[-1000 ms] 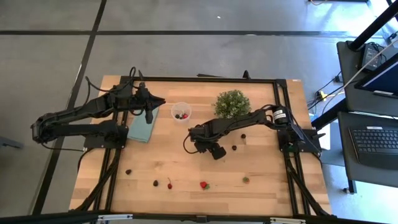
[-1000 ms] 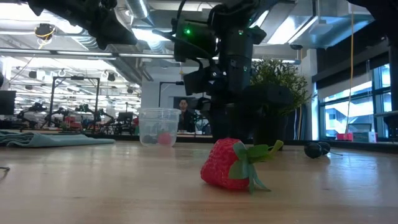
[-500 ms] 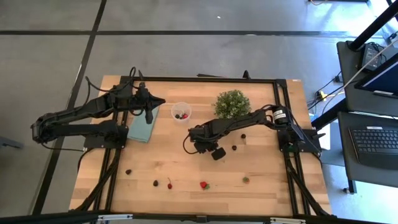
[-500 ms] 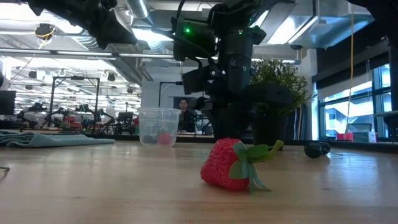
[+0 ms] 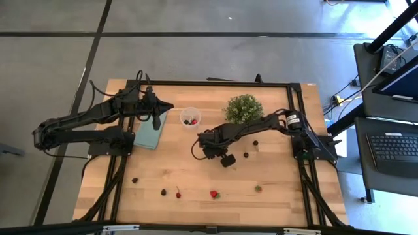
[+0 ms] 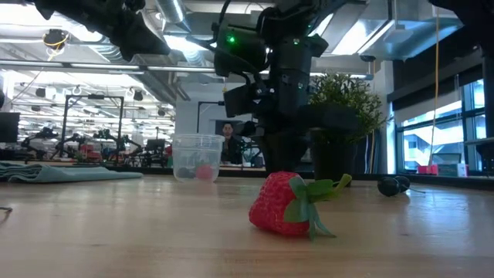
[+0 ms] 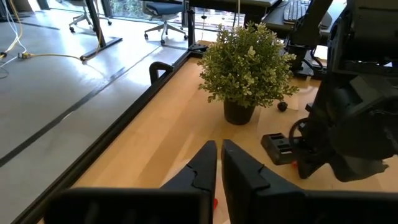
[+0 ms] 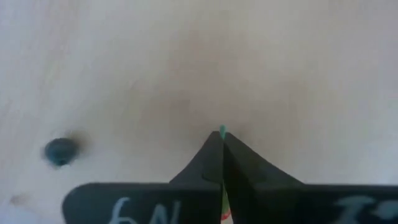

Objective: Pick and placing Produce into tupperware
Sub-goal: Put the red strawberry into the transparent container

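Observation:
The tupperware (image 5: 190,117) is a small clear cup standing on the table at centre far, with red and dark produce inside. Loose produce lies along the near edge: a strawberry (image 5: 213,194) (image 6: 287,202), dark berries (image 5: 163,192) and a greenish piece (image 5: 258,188). Two dark berries (image 5: 246,155) lie beside the right arm. My right gripper (image 5: 209,155) (image 8: 222,138) points down at mid-table, shut on a small piece of produce. My left gripper (image 5: 168,105) (image 7: 219,163) hangs shut and empty, above the table left of the cup. My right gripper pinches a small piece of produce between its two fingers, coming from above and pointing down at the tabletop. Only a green tip (image 8: 222,130) pokes out past the fingertips, and a sliver of red and green (image 8: 224,210) shows farther back. The fingers hide everything else of it.
A bushy potted plant (image 5: 243,108) (image 7: 245,59) stands just beyond the right arm. A teal cloth (image 5: 150,134) lies under the left arm. A dark berry (image 8: 61,151) sits on the wood close to the right fingers. Bare wood lies between the cup and the near row.
My right gripper has shut at the tabletop, taking hold of the small piece, and has barely shifted otherwise. The left arm has kept still.

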Robot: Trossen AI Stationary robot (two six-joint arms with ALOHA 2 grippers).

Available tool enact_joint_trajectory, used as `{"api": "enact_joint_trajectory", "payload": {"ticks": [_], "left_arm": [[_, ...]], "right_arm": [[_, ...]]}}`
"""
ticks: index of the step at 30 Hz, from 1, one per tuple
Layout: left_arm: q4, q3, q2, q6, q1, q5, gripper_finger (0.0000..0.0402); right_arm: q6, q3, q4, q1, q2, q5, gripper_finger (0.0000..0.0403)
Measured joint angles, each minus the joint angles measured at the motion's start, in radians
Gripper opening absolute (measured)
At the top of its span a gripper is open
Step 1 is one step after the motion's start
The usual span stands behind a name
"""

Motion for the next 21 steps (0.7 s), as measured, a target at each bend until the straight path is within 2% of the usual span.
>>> {"api": "enact_joint_trajectory", "payload": {"ticks": [5,10,14,17,21], "left_arm": [[0.000,0.000,0.000,0.000,0.000,0.000,0.0033],[0.010,0.000,0.000,0.000,0.000,0.000,0.0045],[0.049,-0.001,-0.005,0.000,0.000,0.000,0.0054],[0.071,-0.001,-0.022,0.016,0.000,-0.002,0.0060],[0.090,-0.001,-0.053,0.026,0.000,-0.002,0.0069]], "right_arm": [[0.013,0.127,-0.045,-0.057,0.004,0.044,0.0003],[0.050,0.377,-0.064,-0.132,0.004,0.076,0.0002],[0.126,0.564,0.006,-0.197,-0.001,0.071,0.0002],[0.184,0.631,0.124,-0.233,-0.002,-0.004,0.0002],[0.249,0.621,0.270,-0.252,-0.002,-0.105,0.0001]]}}
